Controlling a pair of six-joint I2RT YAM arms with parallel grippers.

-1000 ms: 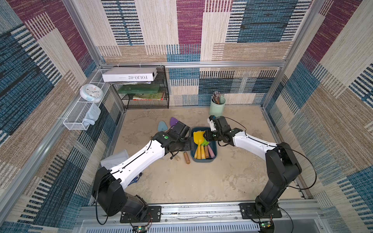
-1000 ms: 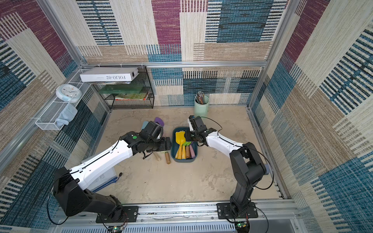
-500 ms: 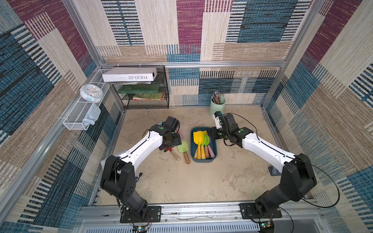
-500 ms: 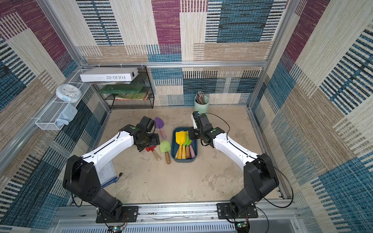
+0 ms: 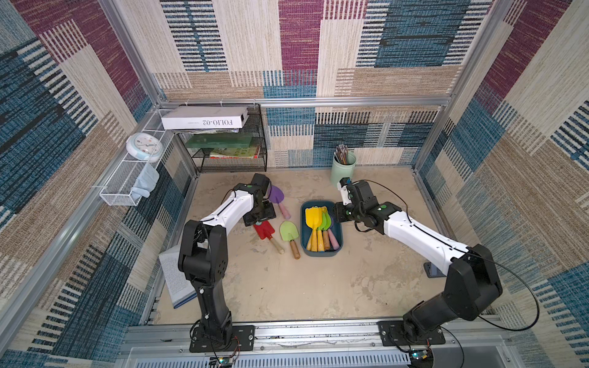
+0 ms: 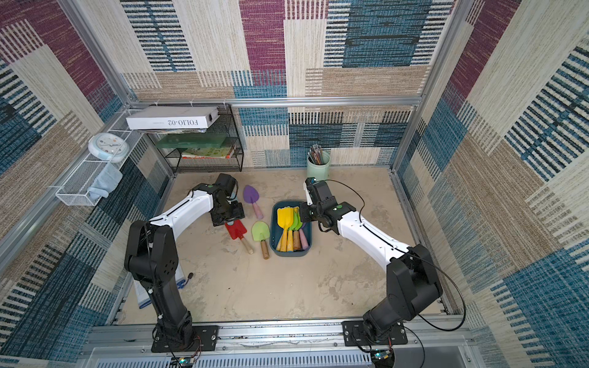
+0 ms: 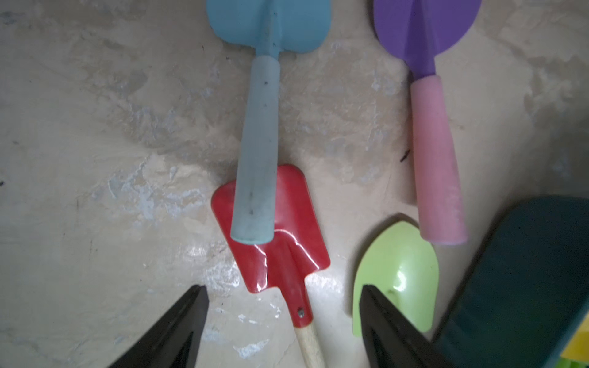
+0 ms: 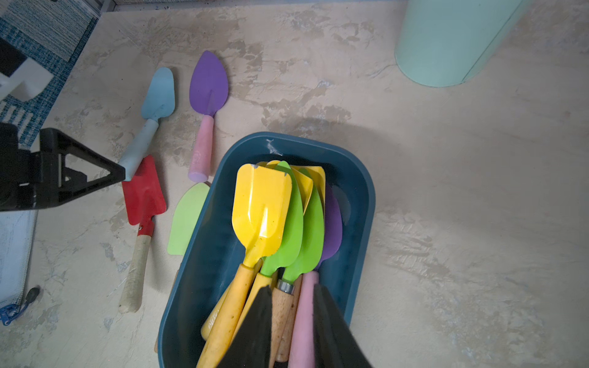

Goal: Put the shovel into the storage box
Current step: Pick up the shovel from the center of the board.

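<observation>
The left arm has drawn back from the dark teal plastic storage box (image 5: 321,254). The left gripper (image 7: 282,286) now hangs over the shovels on the beige tabletop (image 5: 287,286), its jaws wide apart and empty. They are heading for the handle of the pale blue plastic shovel, probably the next pick. That shovel (image 7: 259,143) rests its handle end on the blade of the red metal shovel with a wooden handle, so lifting the red one would likely tip it. A light green shovel (image 5: 289,231) lies just beside the box's wall, and a purple shovel with a pink handle (image 5: 275,194) lies a little farther back. The right gripper (image 8: 292,286) hovers by the box with its jaws nearly together, a gap showing, gripping nothing. The stacked yellow, green and purple shovels (image 8: 264,204) lie lengthwise in the box, which lets them fit.
</observation>
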